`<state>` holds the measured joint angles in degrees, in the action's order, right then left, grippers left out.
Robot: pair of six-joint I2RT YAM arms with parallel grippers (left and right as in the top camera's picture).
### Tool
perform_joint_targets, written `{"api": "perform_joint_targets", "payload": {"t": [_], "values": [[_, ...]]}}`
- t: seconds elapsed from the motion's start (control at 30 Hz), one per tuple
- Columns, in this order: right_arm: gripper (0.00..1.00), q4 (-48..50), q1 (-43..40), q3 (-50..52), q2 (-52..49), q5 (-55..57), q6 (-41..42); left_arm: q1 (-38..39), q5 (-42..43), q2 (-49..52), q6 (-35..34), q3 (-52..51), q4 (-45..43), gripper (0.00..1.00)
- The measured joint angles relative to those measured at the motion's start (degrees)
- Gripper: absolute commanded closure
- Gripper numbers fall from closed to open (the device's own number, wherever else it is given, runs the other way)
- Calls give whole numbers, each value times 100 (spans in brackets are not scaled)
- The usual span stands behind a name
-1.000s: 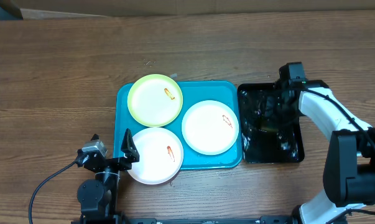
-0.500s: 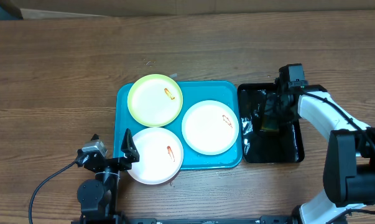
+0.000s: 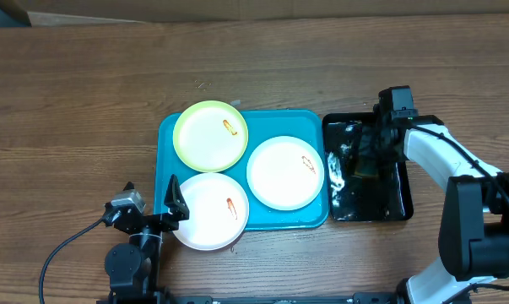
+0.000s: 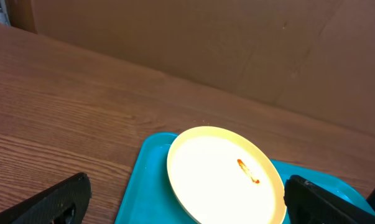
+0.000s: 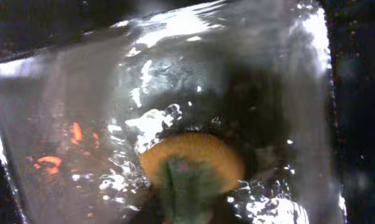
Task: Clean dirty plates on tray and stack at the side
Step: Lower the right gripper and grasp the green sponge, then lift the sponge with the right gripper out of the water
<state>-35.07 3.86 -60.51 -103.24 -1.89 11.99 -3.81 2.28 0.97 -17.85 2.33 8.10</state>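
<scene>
The turquoise tray [image 3: 275,121] holds three plates, each with a small red-orange smear: a yellow-green plate [image 3: 210,135] at the back left, a white plate [image 3: 285,172] at the right, and a white plate [image 3: 210,211] at the front left. My left gripper [image 3: 153,197] is open and empty at the tray's front left corner, beside the front white plate. In the left wrist view, the yellow-green plate [image 4: 224,180] lies on the tray [image 4: 147,186] between my spread fingers [image 4: 187,199]. My right gripper [image 3: 368,156] is down in the black tray, shut on a yellow-and-green sponge [image 5: 192,167] in water.
The black glossy tray [image 3: 389,203] with water stands right of the turquoise tray, touching it. A brown cardboard wall [image 4: 237,37] runs along the table's far edge. The cable of my left arm [image 3: 64,249] trails off at the front left.
My right gripper has shifted slightly toward the back inside the black tray, and the water glints have moved. The left arm and the plates have not moved.
</scene>
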Motion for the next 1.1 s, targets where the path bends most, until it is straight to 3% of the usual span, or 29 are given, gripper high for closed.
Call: {"api": "perform_joint_targets", "payload": {"t": [0.17,0.27,0.33,0.37,0.4,0.47,0.5,0.53,0.57,0.63,0.77,0.87,0.93,1.0,1.07,1.1], "values": [[30,-66,-2,0,0,-24,-17,0,0,0,0,0,0,0],[45,-205,0,0,0,-105,-22,0,0,0,0,0,0,0],[67,-258,4,7,0,-173,-28,0,0,0,0,0,0,0],[90,-286,11,11,0,-190,-33,0,0,0,0,0,0,0],[96,-302,15,15,0,-212,-7,0,0,0,0,0,0,0],[94,-313,31,15,0,-260,0,0,0,0,0,0,0,0],[81,-308,31,15,0,-258,4,0,0,0,0,0,0,0],[49,-310,33,15,0,-264,-4,0,0,0,0,0,0,0],[34,-319,37,17,0,-275,24,0,0,0,0,0,0,0],[23,-317,37,17,0,-282,-2,0,0,0,0,0,0,0],[24,-411,37,17,0,-319,-4,0,0,0,0,0,0,0],[38,-599,37,17,11,-385,-11,0,0,0,0,0,0,0],[59,-730,37,17,13,-417,-9,0,0,0,0,0,0,0],[94,-855,37,17,13,-442,-28,0,0,0,0,0,-2,0],[96,-964,37,20,13,-476,4,0,0,0,0,0,0,0],[68,-1003,37,20,13,-481,9,0,0,0,0,0,0,0]]}}
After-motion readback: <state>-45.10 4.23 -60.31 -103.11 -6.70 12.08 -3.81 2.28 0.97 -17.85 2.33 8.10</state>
